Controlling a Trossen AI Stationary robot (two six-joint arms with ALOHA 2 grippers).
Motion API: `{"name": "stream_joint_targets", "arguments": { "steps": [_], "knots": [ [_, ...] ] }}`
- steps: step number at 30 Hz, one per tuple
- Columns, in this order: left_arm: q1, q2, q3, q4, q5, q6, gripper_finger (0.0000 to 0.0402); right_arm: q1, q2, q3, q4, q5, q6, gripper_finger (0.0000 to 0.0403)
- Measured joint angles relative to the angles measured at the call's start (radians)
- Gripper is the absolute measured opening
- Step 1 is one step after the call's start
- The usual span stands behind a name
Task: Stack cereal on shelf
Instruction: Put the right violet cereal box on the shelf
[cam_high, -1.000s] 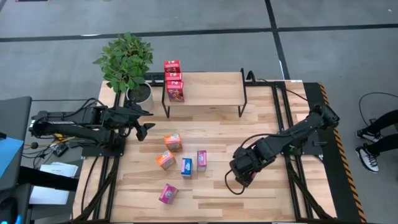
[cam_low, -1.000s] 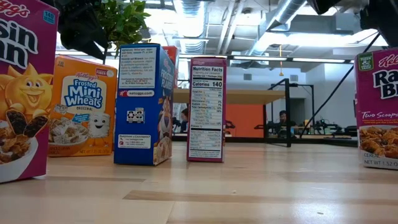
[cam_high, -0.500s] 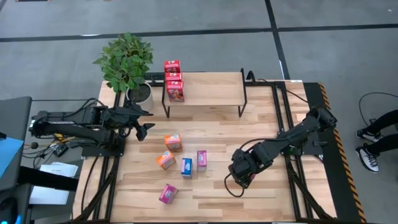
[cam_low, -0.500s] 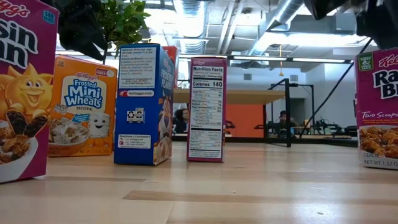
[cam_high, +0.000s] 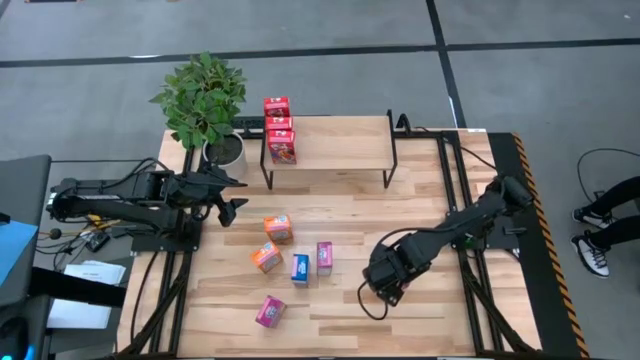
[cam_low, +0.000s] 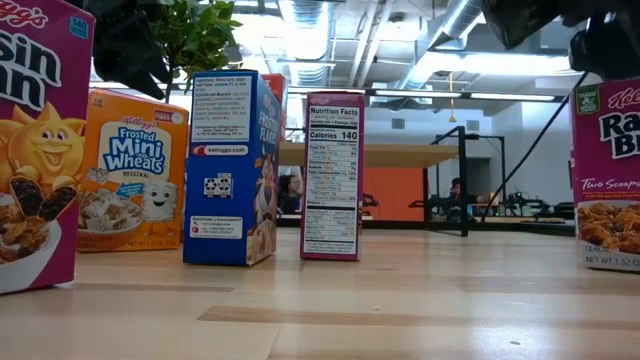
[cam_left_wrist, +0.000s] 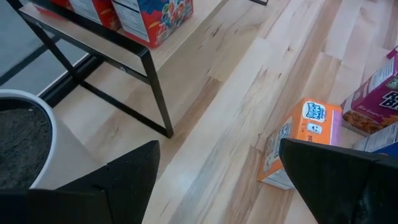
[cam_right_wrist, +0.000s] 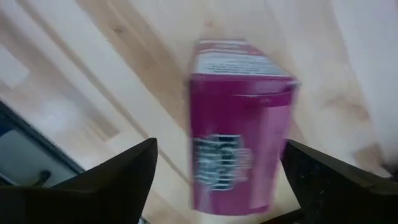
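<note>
Three red cereal boxes (cam_high: 280, 127) stand in a row on the left end of the light-wood shelf (cam_high: 340, 142). Two orange boxes (cam_high: 278, 228) (cam_high: 266, 257), a blue box (cam_high: 300, 268) and two magenta boxes (cam_high: 324, 257) (cam_high: 270, 311) rest on the tabletop. Another magenta box (cam_low: 606, 178) stands upright at the near right. My right gripper (cam_high: 385, 283) hovers open above it and hides it in the high view. In the right wrist view its fingers stand on either side of the box (cam_right_wrist: 239, 118), apart from it. My left gripper (cam_high: 232, 205) waits open at the table's left.
A potted plant (cam_high: 203, 100) stands at the far left corner beside the shelf. The shelf's black legs (cam_left_wrist: 155, 93) rise from the tabletop near my left gripper. Bare planks lie between the boxes and the table's right edge (cam_high: 455, 300).
My right gripper has come down a little over the magenta box at the near right. Its fingers stay open. The boxes have not moved.
</note>
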Motion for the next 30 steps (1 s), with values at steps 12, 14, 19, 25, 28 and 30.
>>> {"name": "stream_joint_targets", "arguments": {
  "steps": [12, 14, 19, 25, 28, 30],
  "knots": [
    [0.0, 0.0, 0.0, 0.0, -0.014, 0.004, 0.0321, -0.003, 0.009, 0.0, -0.004, 0.005, -0.009, 0.0278],
    [0.0, 0.0, 0.0, 0.0, -0.015, 0.005, 0.0321, -0.008, 0.008, 0.0, -0.003, 0.005, -0.009, 0.0275],
    [0.0, 0.0, 0.0, 0.0, -0.019, 0.005, 0.0321, -0.013, 0.008, 0.0, -0.004, 0.008, -0.019, 0.0274],
    [0.0, 0.0, 0.0, 0.0, -0.02, 0.005, 0.0321, -0.016, 0.008, 0.0, -0.004, 0.011, -0.019, 0.0274],
    [0.0, 0.0, 0.0, 0.0, -0.02, 0.006, 0.0321, -0.016, 0.008, 0.0, -0.004, 0.011, -0.019, 0.0274],
    [0.0, 0.0, 0.0, -0.001, -0.02, 0.009, 0.0321, -0.016, 0.008, 0.0, -0.004, 0.011, -0.019, 0.0274]
  ]
}}
